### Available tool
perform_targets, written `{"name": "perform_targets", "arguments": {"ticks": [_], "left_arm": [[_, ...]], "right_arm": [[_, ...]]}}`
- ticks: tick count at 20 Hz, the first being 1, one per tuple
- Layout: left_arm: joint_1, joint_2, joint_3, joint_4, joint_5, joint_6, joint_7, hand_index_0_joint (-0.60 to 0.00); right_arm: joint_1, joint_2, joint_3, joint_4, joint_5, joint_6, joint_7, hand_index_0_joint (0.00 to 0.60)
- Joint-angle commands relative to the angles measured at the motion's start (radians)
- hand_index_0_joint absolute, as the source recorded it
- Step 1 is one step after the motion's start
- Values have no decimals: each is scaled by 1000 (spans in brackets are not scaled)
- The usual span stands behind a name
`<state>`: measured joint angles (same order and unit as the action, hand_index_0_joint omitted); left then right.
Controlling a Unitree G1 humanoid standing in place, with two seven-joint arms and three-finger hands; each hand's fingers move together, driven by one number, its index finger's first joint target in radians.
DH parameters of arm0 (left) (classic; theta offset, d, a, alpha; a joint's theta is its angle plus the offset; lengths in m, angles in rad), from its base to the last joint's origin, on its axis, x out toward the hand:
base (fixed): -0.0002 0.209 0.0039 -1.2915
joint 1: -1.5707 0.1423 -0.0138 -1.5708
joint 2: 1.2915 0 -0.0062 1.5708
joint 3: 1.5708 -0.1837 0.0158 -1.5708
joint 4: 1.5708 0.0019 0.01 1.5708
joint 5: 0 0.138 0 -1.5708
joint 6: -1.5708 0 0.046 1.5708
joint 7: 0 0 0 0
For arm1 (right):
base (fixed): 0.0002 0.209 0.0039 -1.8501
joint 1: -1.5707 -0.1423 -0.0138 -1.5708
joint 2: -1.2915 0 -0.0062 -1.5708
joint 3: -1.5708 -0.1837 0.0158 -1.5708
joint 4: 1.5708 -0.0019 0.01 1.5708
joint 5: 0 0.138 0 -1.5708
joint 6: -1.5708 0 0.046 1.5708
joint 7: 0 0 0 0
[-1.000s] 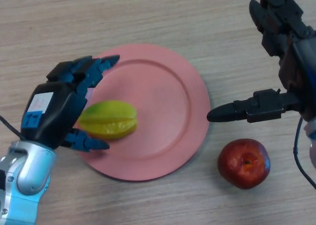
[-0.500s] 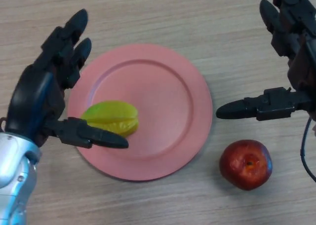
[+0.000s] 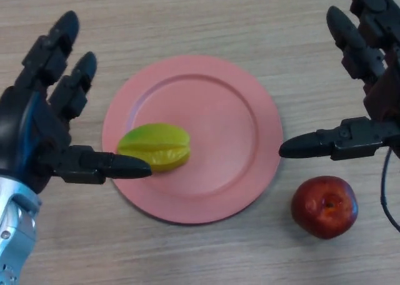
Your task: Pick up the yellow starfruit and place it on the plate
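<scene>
The yellow-green starfruit (image 3: 155,146) lies on the left part of the pink plate (image 3: 212,116). My left hand (image 3: 37,132) is open, raised to the left of the plate, with its fingers spread and straight. Its thumb points right and overlaps the plate's left rim just below the starfruit. It holds nothing. My right hand (image 3: 369,91) is open at the right edge of the view, with its thumb pointing left toward the plate's right rim.
A red apple (image 3: 324,206) lies on the wooden table (image 3: 200,16), to the lower right of the plate, below my right thumb.
My left hand has let go of the starfruit, opened its fingers and risen. The starfruit stays on the plate. The view has shifted slightly.
</scene>
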<state>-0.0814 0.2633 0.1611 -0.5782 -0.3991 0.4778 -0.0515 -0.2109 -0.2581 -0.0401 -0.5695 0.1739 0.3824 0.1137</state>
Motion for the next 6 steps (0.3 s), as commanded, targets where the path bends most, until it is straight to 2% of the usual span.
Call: {"name": "perform_targets", "arguments": {"ticks": [1,6], "left_arm": [[-19,25,28,-74,70,-172,14,0],[-6,17,8,-91,135,-181,1,0]], "right_arm": [[-51,-24,-45,-63,7,-97,-16,0],[-40,-17,-40,-61,-12,-82,-15,0]]}}
